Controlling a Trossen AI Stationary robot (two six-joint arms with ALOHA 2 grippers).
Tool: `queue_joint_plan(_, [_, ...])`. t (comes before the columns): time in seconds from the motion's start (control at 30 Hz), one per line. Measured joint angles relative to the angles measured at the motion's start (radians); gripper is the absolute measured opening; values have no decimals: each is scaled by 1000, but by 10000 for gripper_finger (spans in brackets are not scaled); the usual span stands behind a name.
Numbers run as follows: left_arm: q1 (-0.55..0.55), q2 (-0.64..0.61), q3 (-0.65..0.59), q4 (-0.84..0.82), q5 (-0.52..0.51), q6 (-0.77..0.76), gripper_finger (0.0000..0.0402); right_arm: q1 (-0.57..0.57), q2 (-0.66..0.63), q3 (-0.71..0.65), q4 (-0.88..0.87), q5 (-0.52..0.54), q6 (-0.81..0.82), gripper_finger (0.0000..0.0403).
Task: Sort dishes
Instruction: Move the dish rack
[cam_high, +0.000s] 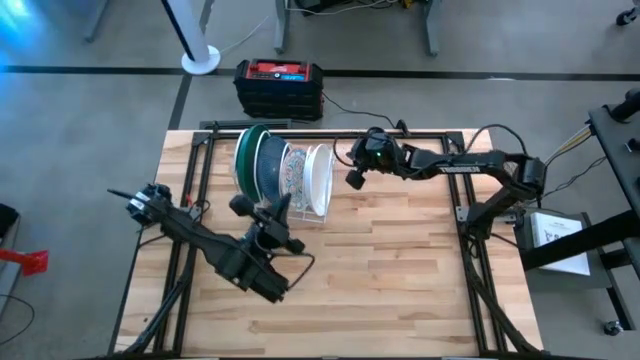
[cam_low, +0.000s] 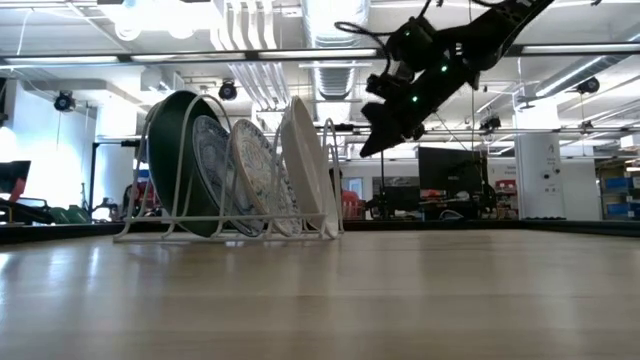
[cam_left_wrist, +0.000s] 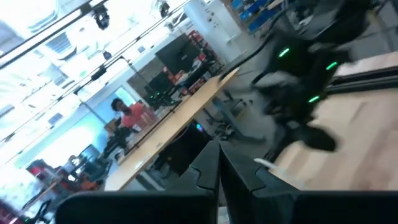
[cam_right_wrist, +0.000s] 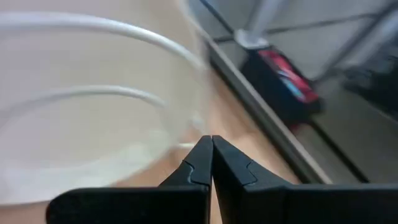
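Pale butcher-block wood makes up the desk (cam_high: 400, 270) seen from above, where a white wire rack (cam_high: 300, 215) stands toward the far edge holding the dishes on edge in a row: a dark green plate (cam_high: 250, 160) at the left end, a floral plate (cam_high: 293, 172) in the middle and a plain white plate (cam_high: 320, 178) at the right end. Just beside that white plate hangs the right gripper (cam_high: 354, 178), its jaws clenched on nothing, while the left gripper (cam_high: 240, 206) sits near the rack's front with jaws likewise closed and empty. A black and red case (cam_high: 279, 86) lies on the floor beyond the desk. From desk height, the rack (cam_low: 230, 225) shows the green plate (cam_low: 175, 160), two patterned plates (cam_low: 250, 175) and the white plate (cam_low: 305, 165) leaning together, and the right gripper (cam_low: 375, 140) hovers above and apart from them. Through the left wrist camera, shut dark fingers (cam_left_wrist: 211, 168) point past the desk edge toward the other arm and a person in red (cam_left_wrist: 132, 115) far off. At the right wrist, closed fingers (cam_right_wrist: 208, 158) sit close to the white plate's rim (cam_right_wrist: 93, 28).
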Motion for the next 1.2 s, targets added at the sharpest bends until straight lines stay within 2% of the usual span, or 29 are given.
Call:
queue_joint_plan(0.1, [25, -50, -58, -1, 2, -27, 0, 23, -75, -48, 14, -119, 19, 0])
queue_joint_plan(0.27, [78, -79, -136, 28, 5, -75, 0, 106, -184, -142, 270, -326, 102, 0])
queue_joint_plan(0.37, [146, -70, -138, 108, 3, -42, 0, 175, -204, -136, 318, -347, 105, 0])
queue_joint_plan(0.47, [237, -39, -131, 254, 4, 34, 0, 224, -204, -102, 312, -343, 95, 0])
queue_joint_plan(0.57, [313, -1, -111, 341, 46, 245, 0, 255, -212, -80, 312, -344, 80, 0])
queue_joint_plan(0.77, [380, 35, -48, 312, 114, 461, 0, 284, -316, -85, 210, -345, 72, 0])
queue_joint_plan(0.93, [345, 35, 76, 363, 351, 727, 0, 287, -424, -104, 88, -343, 70, 0])
queue_joint_plan(1.03, [329, 31, 139, 573, 508, 992, 0, 287, -480, -121, 92, -343, 63, 0])
queue_joint_plan(1.13, [323, 31, 180, 841, 838, 1274, 0, 292, -531, -138, 73, -342, 62, 0])
queue_joint_plan(1.2, [324, 31, 211, 936, 1031, 1370, 0, 305, -569, -149, 51, -343, 59, 0])
